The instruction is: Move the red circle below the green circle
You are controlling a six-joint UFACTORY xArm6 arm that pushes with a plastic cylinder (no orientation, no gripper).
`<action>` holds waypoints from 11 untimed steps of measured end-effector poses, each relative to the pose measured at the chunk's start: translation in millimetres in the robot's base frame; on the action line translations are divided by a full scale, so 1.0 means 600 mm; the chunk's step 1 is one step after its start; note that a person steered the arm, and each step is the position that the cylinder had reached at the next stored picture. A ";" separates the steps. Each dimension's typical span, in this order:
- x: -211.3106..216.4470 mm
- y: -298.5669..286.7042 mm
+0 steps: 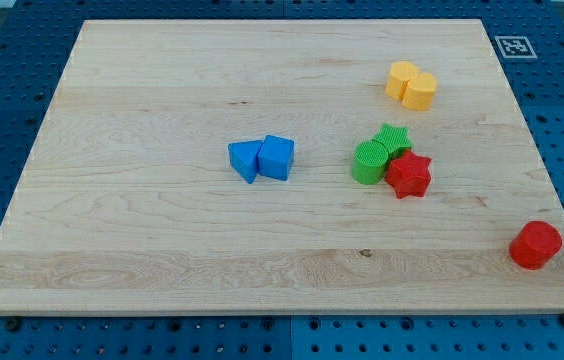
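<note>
The red circle [535, 245] lies near the board's right edge toward the view's bottom right. The green circle [370, 162] lies right of the board's middle. It touches a green star [394, 139] at its upper right and a red star [409, 175] at its right. The red circle is well apart from the green circle, to its lower right. My tip and the rod do not show in the camera view.
Two blue blocks [262, 158] lie side by side near the board's middle. Two yellow blocks [411, 85] lie together at the upper right. The wooden board [162, 230] rests on a blue perforated table, with a marker tag [514, 45] at the top right.
</note>
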State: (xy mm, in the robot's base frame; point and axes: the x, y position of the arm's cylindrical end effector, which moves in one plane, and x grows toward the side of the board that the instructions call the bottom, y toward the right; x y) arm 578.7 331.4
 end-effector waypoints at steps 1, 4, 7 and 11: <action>0.032 -0.018; 0.016 -0.057; -0.007 -0.090; -0.002 -0.150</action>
State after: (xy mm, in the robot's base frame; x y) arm 577.3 241.3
